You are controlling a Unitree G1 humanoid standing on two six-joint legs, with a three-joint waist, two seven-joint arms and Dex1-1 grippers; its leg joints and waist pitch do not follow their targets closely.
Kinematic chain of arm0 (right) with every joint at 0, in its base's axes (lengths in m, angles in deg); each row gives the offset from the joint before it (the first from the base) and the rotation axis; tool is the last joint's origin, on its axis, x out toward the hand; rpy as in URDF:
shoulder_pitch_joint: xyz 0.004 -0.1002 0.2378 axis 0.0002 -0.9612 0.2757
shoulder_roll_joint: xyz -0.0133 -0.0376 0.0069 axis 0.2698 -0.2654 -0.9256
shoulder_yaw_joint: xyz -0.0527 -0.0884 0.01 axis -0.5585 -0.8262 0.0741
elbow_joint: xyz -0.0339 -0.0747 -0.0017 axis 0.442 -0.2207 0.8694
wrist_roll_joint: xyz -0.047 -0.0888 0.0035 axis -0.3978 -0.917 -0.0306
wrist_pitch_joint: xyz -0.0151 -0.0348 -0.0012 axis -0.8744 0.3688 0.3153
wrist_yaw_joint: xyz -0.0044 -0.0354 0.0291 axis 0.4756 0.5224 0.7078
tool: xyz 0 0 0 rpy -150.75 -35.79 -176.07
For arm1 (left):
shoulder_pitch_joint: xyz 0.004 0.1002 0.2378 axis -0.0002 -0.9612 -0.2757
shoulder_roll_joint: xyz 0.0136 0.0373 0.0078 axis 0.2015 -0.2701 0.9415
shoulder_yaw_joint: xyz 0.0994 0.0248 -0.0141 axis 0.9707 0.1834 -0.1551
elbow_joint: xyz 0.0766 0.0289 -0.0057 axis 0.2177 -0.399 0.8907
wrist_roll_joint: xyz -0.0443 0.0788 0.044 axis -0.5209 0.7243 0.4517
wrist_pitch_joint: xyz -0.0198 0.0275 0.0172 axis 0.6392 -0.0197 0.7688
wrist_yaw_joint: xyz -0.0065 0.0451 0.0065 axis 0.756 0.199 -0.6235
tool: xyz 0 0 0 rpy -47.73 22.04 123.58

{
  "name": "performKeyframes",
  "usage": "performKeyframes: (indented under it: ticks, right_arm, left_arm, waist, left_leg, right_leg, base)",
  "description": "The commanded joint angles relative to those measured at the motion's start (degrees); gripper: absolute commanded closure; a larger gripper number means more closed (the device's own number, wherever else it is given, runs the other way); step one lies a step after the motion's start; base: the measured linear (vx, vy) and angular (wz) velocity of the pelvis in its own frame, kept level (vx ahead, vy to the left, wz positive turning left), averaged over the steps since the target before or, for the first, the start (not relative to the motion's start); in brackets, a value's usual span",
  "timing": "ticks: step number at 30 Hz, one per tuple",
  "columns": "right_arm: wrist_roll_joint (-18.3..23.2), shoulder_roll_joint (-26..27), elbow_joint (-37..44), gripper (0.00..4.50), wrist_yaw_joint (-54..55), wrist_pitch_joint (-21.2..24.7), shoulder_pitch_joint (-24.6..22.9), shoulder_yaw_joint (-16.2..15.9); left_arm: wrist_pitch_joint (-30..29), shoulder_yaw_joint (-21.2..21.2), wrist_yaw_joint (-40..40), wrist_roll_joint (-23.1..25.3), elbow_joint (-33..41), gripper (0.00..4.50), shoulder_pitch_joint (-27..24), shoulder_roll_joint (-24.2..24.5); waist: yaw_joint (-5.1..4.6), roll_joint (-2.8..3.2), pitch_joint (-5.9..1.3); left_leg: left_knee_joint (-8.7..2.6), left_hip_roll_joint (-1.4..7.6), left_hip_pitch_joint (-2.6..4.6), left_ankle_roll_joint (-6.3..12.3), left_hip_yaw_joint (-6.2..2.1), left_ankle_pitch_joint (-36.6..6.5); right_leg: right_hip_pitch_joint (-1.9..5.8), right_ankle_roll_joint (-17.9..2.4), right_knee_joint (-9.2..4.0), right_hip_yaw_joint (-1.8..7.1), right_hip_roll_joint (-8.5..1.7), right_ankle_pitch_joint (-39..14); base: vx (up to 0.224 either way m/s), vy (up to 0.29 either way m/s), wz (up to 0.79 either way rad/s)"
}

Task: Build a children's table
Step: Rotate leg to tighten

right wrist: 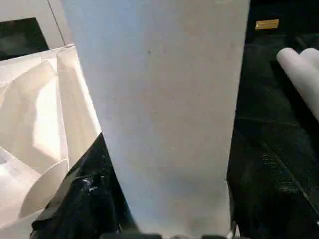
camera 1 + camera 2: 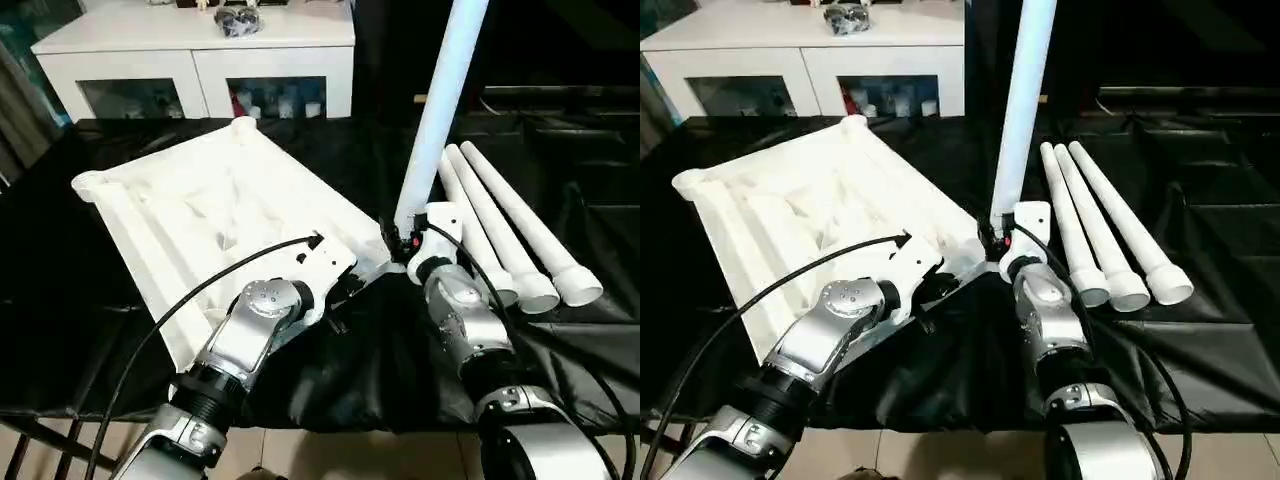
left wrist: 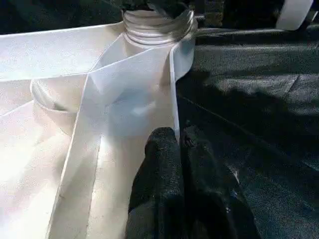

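Observation:
The children's table top (image 2: 200,210) lies upside down on the black cloth, ribbed underside up. My right gripper (image 2: 405,245) is shut on a white leg (image 2: 435,110), holding it upright at the top's near right corner socket (image 3: 157,25). In the right wrist view the leg (image 1: 164,109) stands close in front of the camera. My left gripper (image 2: 345,285) is shut on the top's thin rim (image 3: 174,99) just beside that corner, and its black fingers (image 3: 162,164) pinch the edge wall. Three more legs (image 2: 505,225) lie side by side to the right.
A white cabinet (image 2: 200,60) with glass doors stands behind the table, with small items on top. Black cloth (image 2: 560,340) covers the work surface and folds over its near edge. The lying legs' wide ends point toward me.

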Motion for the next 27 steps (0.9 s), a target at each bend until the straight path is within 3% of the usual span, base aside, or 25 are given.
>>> performKeyframes:
  ticks: [1,4,6,8,10,13,21,27]
  right_arm:
    - [-0.11,2.07,-5.13,1.96,-0.77,2.08,-1.69,-0.56]
    - [-0.75,1.87,-6.19,1.96,-1.12,0.24,-1.02,-0.56]
    - [0.17,1.59,-6.11,1.26,-2.77,-0.09,-0.63,0.03]
    - [0.59,1.19,-5.72,1.24,-4.46,-0.16,-0.36,0.09]
    - [0.44,0.57,-5.32,1.06,-6.39,-0.28,-0.14,-0.37]
    - [0.18,-1.26,-3.19,0.80,-11.47,0.62,-0.36,-1.86]
    - [1.52,-8.06,6.84,0.75,-28.51,3.31,-4.09,-6.06]
    - [2.41,-12.87,13.12,0.75,-38.13,4.84,-7.09,-8.56]
  left_arm:
    - [2.65,2.97,2.92,-0.91,2.88,4.50,0.72,-0.41]
    - [3.49,3.60,5.25,-0.70,3.62,4.50,0.05,0.62]
    - [3.50,3.78,6.85,-1.04,4.17,4.50,-0.35,1.32]
    - [3.68,3.84,8.06,-1.27,4.37,4.50,-0.58,2.05]
    - [4.16,3.79,8.82,-1.44,4.31,4.50,-0.67,2.79]
    - [5.58,3.67,10.19,-1.80,4.16,4.50,-0.72,4.37]
    - [8.51,3.21,16.36,-3.17,5.66,4.50,-2.36,8.45]
    - [9.54,2.96,20.21,-4.57,6.02,4.50,-2.83,10.72]
  waist:
    - [0.19,-0.37,-2.31]
    - [0.02,-0.48,-2.44]
    - [-0.08,-0.46,-2.54]
    - [-0.23,-0.83,-2.62]
    - [0.27,-0.58,-2.93]
    - [0.42,-0.96,-3.14]
    - [0.99,-1.14,-3.43]
    - [1.90,-1.14,-3.17]
  left_leg:
    - [-5.71,4.57,0.98,-1.06,-2.56,-24.44]
    - [-5.79,4.61,0.77,-1.07,-2.52,-23.95]
    - [-5.78,4.63,0.52,-0.72,-2.46,-22.63]
    - [-5.67,4.64,0.55,-0.03,-2.27,-21.66]
    - [-5.36,4.75,0.46,1.03,-2.02,-18.10]
    - [-5.05,4.74,0.15,3.18,-1.86,-13.10]
    - [-4.08,4.90,0.12,7.42,-1.54,-7.12]
    - [-4.20,5.10,0.47,6.69,-1.40,-9.48]
  right_leg:
    - [0.80,-9.46,-5.90,2.83,-4.58,-24.20]
    - [0.85,-9.80,-5.75,2.86,-4.52,-22.17]
    - [1.07,-10.44,-5.47,2.85,-4.48,-19.87]
    - [1.14,-11.27,-5.41,2.88,-4.47,-18.22]
    - [1.36,-12.69,-5.01,2.97,-4.54,-14.16]
    - [1.81,-14.08,-4.11,2.71,-4.25,-7.12]
    - [1.86,-16.04,-3.21,2.63,-4.20,-0.24]
    - [1.58,-15.76,-3.53,2.66,-4.09,-4.01]
  base:
    - [0.000,0.000,0.00]
    - [0.000,0.000,0.00]
    - [0.000,0.000,0.00]
    - [0.000,0.000,0.00]
    - [0.000,0.000,0.00]
    - [0.000,0.000,0.00]
    - [0.000,0.000,0.00]
    - [0.000,0.000,0.00]
